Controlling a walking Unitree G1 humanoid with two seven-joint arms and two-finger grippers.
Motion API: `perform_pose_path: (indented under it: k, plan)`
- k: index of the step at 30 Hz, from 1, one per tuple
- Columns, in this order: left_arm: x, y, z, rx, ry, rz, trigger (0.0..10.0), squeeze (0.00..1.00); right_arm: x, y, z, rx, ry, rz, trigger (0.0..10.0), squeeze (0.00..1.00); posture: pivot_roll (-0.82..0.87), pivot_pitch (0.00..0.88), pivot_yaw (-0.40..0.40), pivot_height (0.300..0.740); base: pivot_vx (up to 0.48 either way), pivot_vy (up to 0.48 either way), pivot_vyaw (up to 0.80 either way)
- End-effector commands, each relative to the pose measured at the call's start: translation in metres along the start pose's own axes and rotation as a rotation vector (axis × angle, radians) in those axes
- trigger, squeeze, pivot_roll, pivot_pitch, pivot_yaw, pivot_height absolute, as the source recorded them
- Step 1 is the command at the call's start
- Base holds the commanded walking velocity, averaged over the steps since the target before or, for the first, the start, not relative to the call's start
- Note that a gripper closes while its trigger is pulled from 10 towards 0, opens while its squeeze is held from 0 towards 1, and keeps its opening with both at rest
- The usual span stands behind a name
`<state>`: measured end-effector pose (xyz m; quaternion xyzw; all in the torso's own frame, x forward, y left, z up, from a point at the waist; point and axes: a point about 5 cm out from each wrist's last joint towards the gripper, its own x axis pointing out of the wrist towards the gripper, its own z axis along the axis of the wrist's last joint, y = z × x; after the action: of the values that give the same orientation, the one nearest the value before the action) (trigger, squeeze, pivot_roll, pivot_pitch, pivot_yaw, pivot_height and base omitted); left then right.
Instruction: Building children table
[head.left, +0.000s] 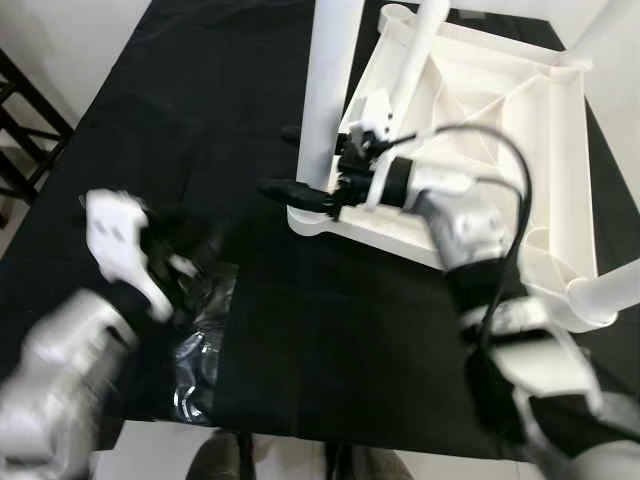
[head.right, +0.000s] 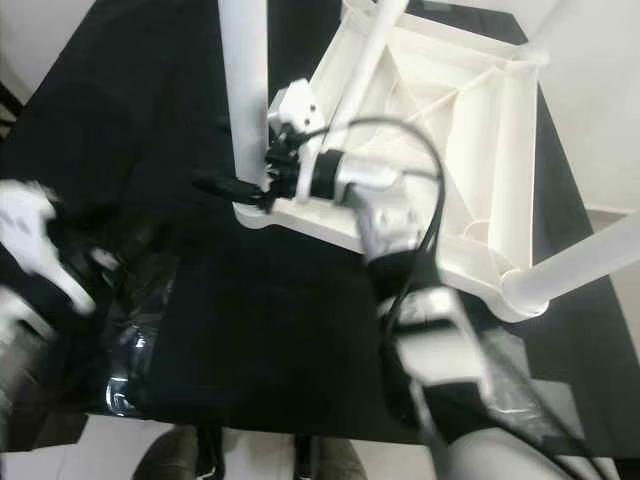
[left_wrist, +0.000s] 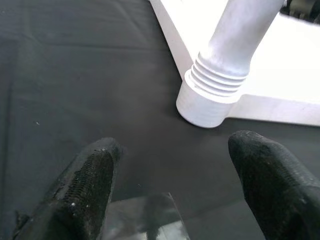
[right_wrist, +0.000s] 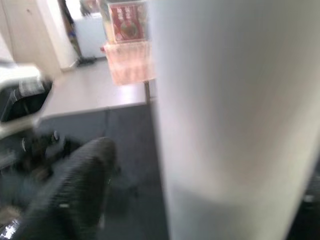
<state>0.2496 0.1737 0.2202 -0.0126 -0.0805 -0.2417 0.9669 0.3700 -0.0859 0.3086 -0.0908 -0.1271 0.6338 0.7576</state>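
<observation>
Black cloth (head.left: 300, 330), upturned white table (head.left: 520, 130). R gripper (head.left: 310, 190) grasps leg (head.left: 330, 80): keep it vertical while twisting. L gripper (left_wrist: 170, 200) spread, empty.

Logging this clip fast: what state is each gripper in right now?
Left gripper: open, holding nothing, over the black cloth near the table leg's socket.
Right gripper: around the upright white table leg; grip cannot be told.
</observation>
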Motion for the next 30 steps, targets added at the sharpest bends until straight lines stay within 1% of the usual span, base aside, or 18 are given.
perform_pose_path:
  k: [1,6,9,12,13,15,16,17,20,21,22,23,24,25,27,28,29,30]
  plan:
    - [-0.005,-0.007,0.005,0.036,-0.041,0.004,10.0,0.0,0.006,0.005,-0.007,0.033,-0.022,0.112,0.0,0.0,0.17,0.302,-0.123,0.74,0.0,0.0,0.0]
    - [-0.01,-0.013,0.004,0.05,-0.054,-0.009,10.0,0.0,0.006,0.007,-0.013,0.06,0.009,0.198,0.0,0.0,0.17,0.31,-0.132,0.74,0.0,0.0,0.0]
    - [-0.014,-0.019,0.001,0.049,-0.053,-0.006,10.0,0.0,-0.003,0.012,-0.027,0.103,0.028,0.246,0.0,0.0,0.16,0.311,-0.129,0.74,0.0,0.0,0.0]
    - [-0.013,-0.021,0.001,0.053,-0.062,0.006,10.0,0.0,-0.011,0.016,-0.035,0.109,0.048,0.255,0.0,0.0,0.14,0.304,-0.139,0.74,0.0,0.0,0.0]
    - [-0.013,-0.022,0.002,0.054,-0.07,0.014,10.0,0.0,-0.018,0.019,-0.041,0.106,0.074,0.248,0.0,0.0,0.13,0.303,-0.14,0.74,0.0,0.0,0.0]
    - [-0.013,-0.022,0.002,0.054,-0.07,0.014,10.0,0.0,-0.018,0.019,-0.041,0.106,0.074,0.248,0.0,0.0,0.13,0.303,-0.14,0.74,0.0,0.0,0.0]
    - [-0.012,-0.022,0.002,0.052,-0.079,0.024,10.0,0.0,-0.024,0.023,-0.046,0.098,0.1,0.237,0.0,0.0,0.12,0.303,-0.142,0.74,0.0,0.0,0.0]
    - [-0.012,-0.022,0.002,0.049,-0.085,0.032,10.0,0.0,-0.03,0.032,-0.05,0.082,0.095,0.158,0.0,0.0,0.11,0.303,-0.142,0.74,0.0,0.0,0.0]
    - [-0.013,-0.021,0.002,0.048,-0.088,0.037,10.0,0.0,-0.033,0.037,-0.052,0.07,0.084,0.104,0.0,0.0,0.11,0.303,-0.142,0.74,0.0,0.0,0.0]
    - [-0.014,-0.02,0.002,0.046,-0.089,0.044,10.0,0.0,-0.03,0.047,-0.057,0.063,0.09,-0.028,0.0,0.0,0.1,0.305,-0.135,0.74,0.0,0.0,0.0]
    - [-0.014,-0.02,0.002,0.046,-0.089,0.044,10.0,0.0,-0.03,0.047,-0.057,0.063,0.09,-0.028,0.0,0.0,0.1,0.305,-0.135,0.74,0.0,0.0,0.0]
    - [-0.014,-0.017,0.002,0.046,-0.086,0.05,10.0,0.0,-0.022,0.05,-0.076,0.121,0.166,-0.521,0.0,0.0,0.09,0.308,-0.115,0.74,0.0,0.0,0.0]
    - [-0.014,-0.014,0.003,0.046,-0.088,0.055,10.0,0.0,-0.03,0.065,-0.093,0.189,0.259,-0.815,0.0,0.0,0.09,0.309,-0.11,0.74,0.0,0.0,0.0]
    - [-0.012,-0.01,0.005,0.048,-0.093,0.059,10.0,0.0,-0.034,0.083,-0.103,0.183,0.333,-0.944,0.0,0.0,0.09,0.308,-0.094,0.74,0.0,0.0,0.0]
    - [-0.012,-0.01,0.005,0.048,-0.093,0.059,10.0,0.0,-0.034,0.083,-0.103,0.183,0.333,-0.944,0.0,0.0,0.09,0.308,-0.094,0.74,0.0,0.0,0.0]
    - [-0.011,-0.006,0.007,0.048,-0.1,0.063,10.0,0.0,-0.032,0.092,-0.107,0.171,0.363,-0.947,0.0,0.0,0.08,0.298,-0.084,0.74,0.0,0.0,0.0]
    - [-0.011,-0.006,0.007,0.048,-0.1,0.063,10.0,0.0,-0.032,0.092,-0.107,0.171,0.363,-0.947,0.0,0.0,0.08,0.298,-0.084,0.74,0.0,0.0,0.0]
    - [-0.009,-0.004,0.009,0.056,-0.106,0.066,10.0,0.0,-0.024,0.094,-0.106,0.146,0.348,-0.856,0.0,0.0,0.09,0.299,-0.095,0.74,0.0,0.0,0.0]
